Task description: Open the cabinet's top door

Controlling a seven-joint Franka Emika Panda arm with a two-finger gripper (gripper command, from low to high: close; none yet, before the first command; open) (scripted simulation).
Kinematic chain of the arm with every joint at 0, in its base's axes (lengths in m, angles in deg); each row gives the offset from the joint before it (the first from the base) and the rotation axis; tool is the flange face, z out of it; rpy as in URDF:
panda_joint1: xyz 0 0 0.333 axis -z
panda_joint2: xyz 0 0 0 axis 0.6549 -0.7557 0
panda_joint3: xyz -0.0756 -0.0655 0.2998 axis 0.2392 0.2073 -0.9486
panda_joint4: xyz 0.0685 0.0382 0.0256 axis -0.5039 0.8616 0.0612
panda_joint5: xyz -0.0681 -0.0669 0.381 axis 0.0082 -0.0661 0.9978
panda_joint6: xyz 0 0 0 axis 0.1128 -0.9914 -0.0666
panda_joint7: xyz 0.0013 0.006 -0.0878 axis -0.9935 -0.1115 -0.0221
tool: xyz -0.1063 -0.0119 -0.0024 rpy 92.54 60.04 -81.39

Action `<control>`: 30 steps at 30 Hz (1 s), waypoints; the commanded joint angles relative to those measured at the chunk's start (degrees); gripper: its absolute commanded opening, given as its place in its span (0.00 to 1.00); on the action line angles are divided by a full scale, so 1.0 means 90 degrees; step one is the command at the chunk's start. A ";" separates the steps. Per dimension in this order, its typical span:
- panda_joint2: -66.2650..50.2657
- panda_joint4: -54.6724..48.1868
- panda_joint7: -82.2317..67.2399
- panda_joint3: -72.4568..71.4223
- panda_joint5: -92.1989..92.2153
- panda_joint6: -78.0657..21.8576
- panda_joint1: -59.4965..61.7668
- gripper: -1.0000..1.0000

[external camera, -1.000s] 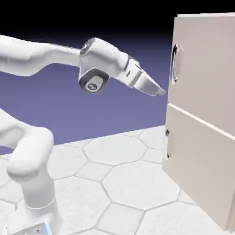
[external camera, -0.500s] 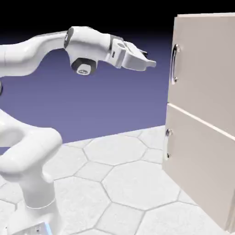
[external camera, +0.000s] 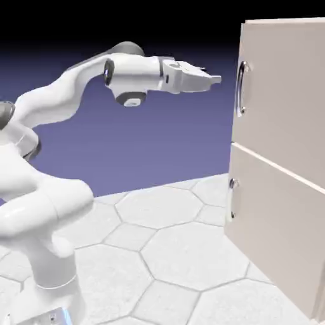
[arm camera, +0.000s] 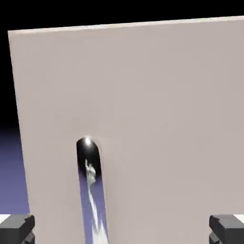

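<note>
The beige cabinet [external camera: 282,159] stands at the exterior view's right, both doors shut. Its top door [external camera: 285,95] carries a long curved silver handle [external camera: 240,88] near its left edge. My gripper [external camera: 216,79] points level at the door, a short gap to the left of the handle's upper part, touching nothing. In the hand view the top door [arm camera: 143,119] fills the picture and the silver handle [arm camera: 90,186] runs down left of the middle. Both grey fingertips [arm camera: 16,228] sit far apart at the bottom corners, so the gripper is open and empty.
The lower door [external camera: 273,222] has a shorter silver handle [external camera: 232,198] at its left edge. The white hexagon-tiled floor [external camera: 159,254] stretches under the arm. My arm's base and elbow [external camera: 44,228] stand at the lower left.
The hand rose and swung from pointing down-right to level, then moved right toward the top door's handle. The fingers stayed apart throughout.
</note>
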 commanded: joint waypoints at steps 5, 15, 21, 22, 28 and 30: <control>0.0549 -0.0283 -0.0613 -0.0642 0.1385 -0.0326 0.0820 0.50; 0.0513 -0.1032 -0.0889 -0.1010 0.2097 -0.0570 0.1749 0.00; 0.0438 0.0354 -0.1780 -0.0320 0.2231 -0.2050 0.0892 0.00; 0.0411 0.0582 -0.1918 -0.0172 0.2195 -0.2327 0.0762 0.00; 0.0180 0.1697 -0.2631 0.0845 0.1679 -0.3988 0.0240 0.00; 0.0069 0.1967 -0.2842 0.1223 0.1411 -0.4542 0.0172 0.00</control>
